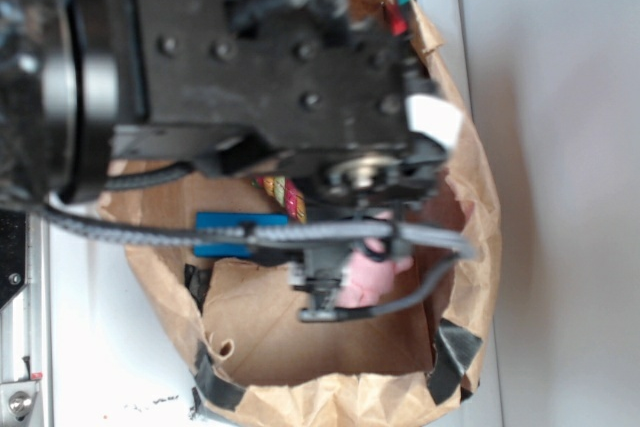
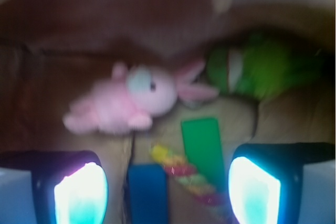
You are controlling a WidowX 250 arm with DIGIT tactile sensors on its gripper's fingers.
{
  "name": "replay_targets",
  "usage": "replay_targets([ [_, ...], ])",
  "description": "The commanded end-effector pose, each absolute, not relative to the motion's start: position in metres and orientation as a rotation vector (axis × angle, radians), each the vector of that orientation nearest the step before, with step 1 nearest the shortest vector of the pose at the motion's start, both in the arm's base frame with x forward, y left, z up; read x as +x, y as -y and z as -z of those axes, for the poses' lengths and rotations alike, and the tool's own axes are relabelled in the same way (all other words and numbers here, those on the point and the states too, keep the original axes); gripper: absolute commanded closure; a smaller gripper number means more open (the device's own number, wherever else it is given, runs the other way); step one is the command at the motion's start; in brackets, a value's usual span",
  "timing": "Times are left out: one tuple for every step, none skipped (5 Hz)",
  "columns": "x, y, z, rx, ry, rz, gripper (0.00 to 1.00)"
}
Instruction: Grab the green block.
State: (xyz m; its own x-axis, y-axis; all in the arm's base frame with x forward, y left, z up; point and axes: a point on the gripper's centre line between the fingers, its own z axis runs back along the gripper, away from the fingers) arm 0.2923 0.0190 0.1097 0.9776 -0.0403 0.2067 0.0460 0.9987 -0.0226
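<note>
Pincer (image 2: 167, 190) open wide and empty, poised above the paper bag (image 1: 470, 197) — the approach step.
Inside, the green block (image 2: 202, 145) lies flat just right of centre between the fingers, touching the multicoloured rope (image 2: 189, 178), with the blue block (image 2: 148, 192) left of it (pink plush (image 2: 131, 100) and green plush (image 2: 257, 69) farther off). Next move, I judge — shift slightly right, then descend.

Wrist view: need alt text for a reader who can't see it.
Blurry wrist view into a brown paper bag: the open hand hangs above a flat green block, a blue block and a multicolored rope between them. Behind lie a pink plush toy and a green plush toy; the hand holds nothing.
</note>
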Motion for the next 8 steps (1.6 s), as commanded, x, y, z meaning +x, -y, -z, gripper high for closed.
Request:
replay_targets([
  [0.2981, -0.0315, -0.1281, -0.014, 0.277, 0.011, 0.0],
  [0.2974, -0.0313, -0.1289, -0.006, 0.273, -0.002, 0.0],
  [0.2964, -0.0302, -0.1293, 0.007, 0.278, -0.008, 0.0],
  [0.2971, -0.0312, -0.129, 0.016, 0.28, -0.002, 0.0],
  [0.2971, -0.0312, -0.129, 0.016, 0.28, -0.002, 0.0],
  [0.2971, -0.0312, -0.129, 0.016, 0.28, -0.002, 0.0],
  [0.2971, -0.0312, -0.129, 0.016, 0.28, -0.002, 0.0],
  [0.2971, -0.0312, -0.129, 0.016, 0.28, -0.002, 0.0],
])
